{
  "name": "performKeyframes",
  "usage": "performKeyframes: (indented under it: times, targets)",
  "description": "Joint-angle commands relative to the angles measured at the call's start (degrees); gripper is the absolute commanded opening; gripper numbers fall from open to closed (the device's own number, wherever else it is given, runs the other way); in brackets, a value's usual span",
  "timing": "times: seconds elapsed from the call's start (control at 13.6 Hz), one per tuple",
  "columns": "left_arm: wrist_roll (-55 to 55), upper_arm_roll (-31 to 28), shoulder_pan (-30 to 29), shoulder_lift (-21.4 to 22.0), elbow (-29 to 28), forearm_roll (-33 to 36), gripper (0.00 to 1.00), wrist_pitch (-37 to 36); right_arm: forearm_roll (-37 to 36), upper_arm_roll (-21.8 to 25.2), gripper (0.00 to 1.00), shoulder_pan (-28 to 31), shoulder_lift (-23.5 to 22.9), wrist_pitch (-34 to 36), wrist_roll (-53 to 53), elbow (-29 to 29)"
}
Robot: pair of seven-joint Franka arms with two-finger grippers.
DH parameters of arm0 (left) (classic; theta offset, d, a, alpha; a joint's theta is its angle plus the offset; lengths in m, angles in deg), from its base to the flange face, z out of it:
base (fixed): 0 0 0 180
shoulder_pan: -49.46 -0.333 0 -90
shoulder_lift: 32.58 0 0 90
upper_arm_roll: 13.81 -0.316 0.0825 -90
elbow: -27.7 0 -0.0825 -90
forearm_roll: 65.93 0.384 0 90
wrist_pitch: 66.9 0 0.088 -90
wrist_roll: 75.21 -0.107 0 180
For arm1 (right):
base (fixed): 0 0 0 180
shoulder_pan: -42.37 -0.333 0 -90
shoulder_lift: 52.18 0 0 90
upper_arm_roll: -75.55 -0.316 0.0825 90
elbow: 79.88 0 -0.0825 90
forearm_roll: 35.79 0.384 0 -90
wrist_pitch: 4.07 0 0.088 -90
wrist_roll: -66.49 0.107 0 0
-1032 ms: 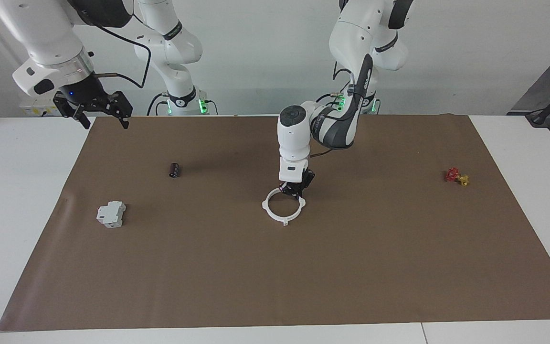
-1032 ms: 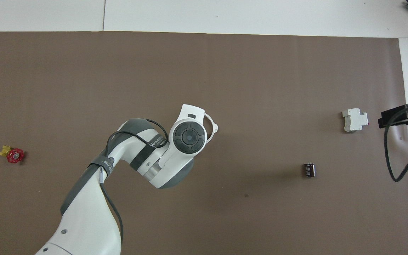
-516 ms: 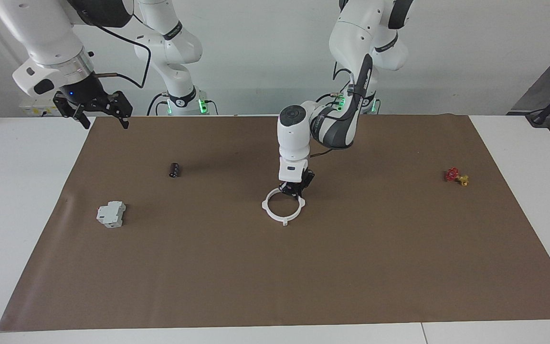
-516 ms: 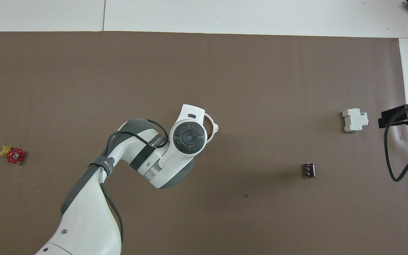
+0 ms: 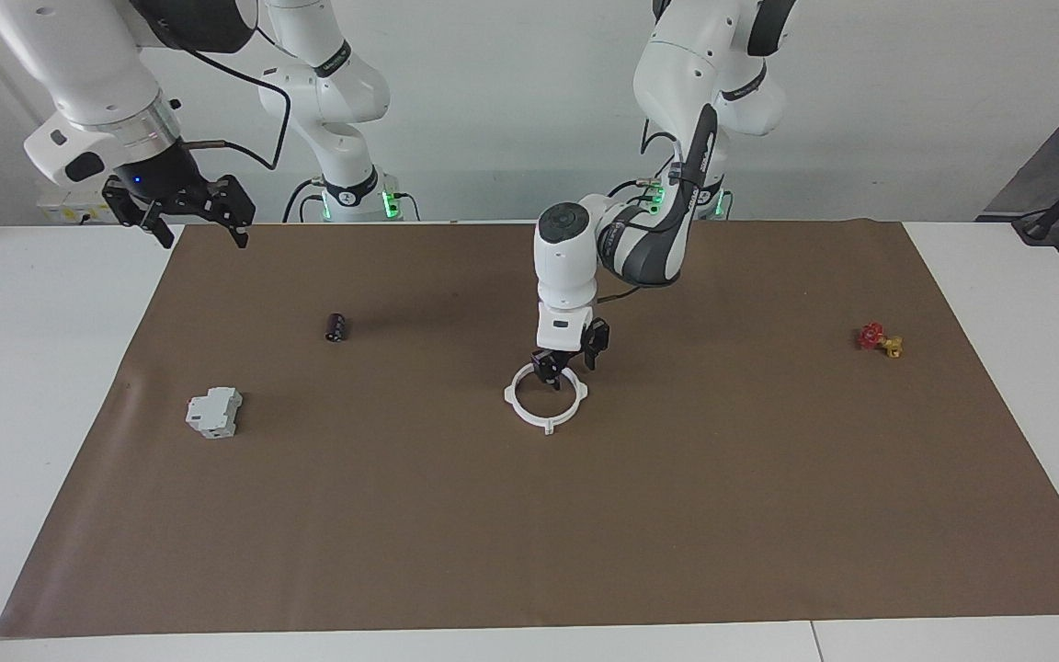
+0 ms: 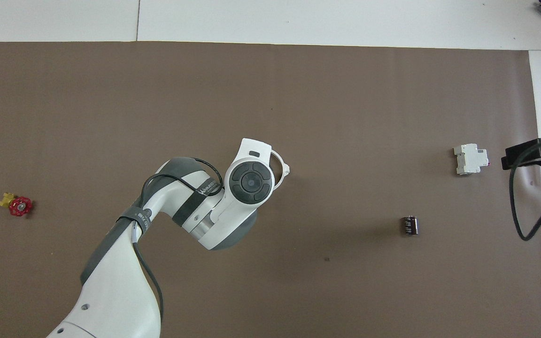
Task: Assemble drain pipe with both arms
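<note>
The drain pipe [image 5: 546,402] lies as one joined flat white ring with four tabs in the middle of the brown mat. My left gripper [image 5: 571,360] hangs just above the ring's edge nearest the robots, with its fingers apart and holding nothing. In the overhead view the left arm's wrist covers most of the ring [image 6: 283,165], and only an arc and one tab show. My right gripper [image 5: 203,230] waits high over the middle of the mat's edge at the right arm's end, open and empty. It also shows at the overhead view's edge [image 6: 514,159].
A grey-white boxy block [image 5: 214,412] and a small black cylinder [image 5: 335,327] lie toward the right arm's end. A small red and yellow valve [image 5: 879,340] lies toward the left arm's end. The brown mat [image 5: 529,533] covers most of the white table.
My left gripper has opened, let go of the ring and risen slightly above it. The ring stays flat on the mat. The right arm has not moved.
</note>
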Motion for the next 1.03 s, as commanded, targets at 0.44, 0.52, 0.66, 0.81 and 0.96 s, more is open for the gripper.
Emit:
performKeyframes:
  times: [0.44, 0.52, 0.66, 0.81, 0.96]
  targets:
    - [-23.46, -1.32, -10.76, 13.31, 1.38, 0.0, 1.0, -15.94, 0.81, -0.28, 1.0, 0.76, -0.32, -0.67, -0.88, -0.44]
    - [-28.21, -1.5, -13.04, 14.8, 1.38, -0.27, 1.0, -17.61, 0.28, -0.2, 1.0, 0.41, -0.23, -0.67, -0.79, -0.35]
    - [-35.86, -1.33, -18.66, 16.39, 1.38, -0.88, 1.0, -19.03, 0.01, -0.28, 1.0, 0.15, -0.14, -0.67, 1.22, -0.18]
    - [-44.04, -1.5, -24.11, 17.36, 1.56, -1.5, 1.0, -19.47, 0.01, -0.63, 1.0, 0.06, 0.03, -0.59, 1.94, 0.43]
    - [-53.26, -1.33, -30.26, 18.33, 1.56, -1.85, 1.0, -20.44, 0.01, -0.72, 1.0, -0.9, 0.03, -0.23, 2.72, 0.44]
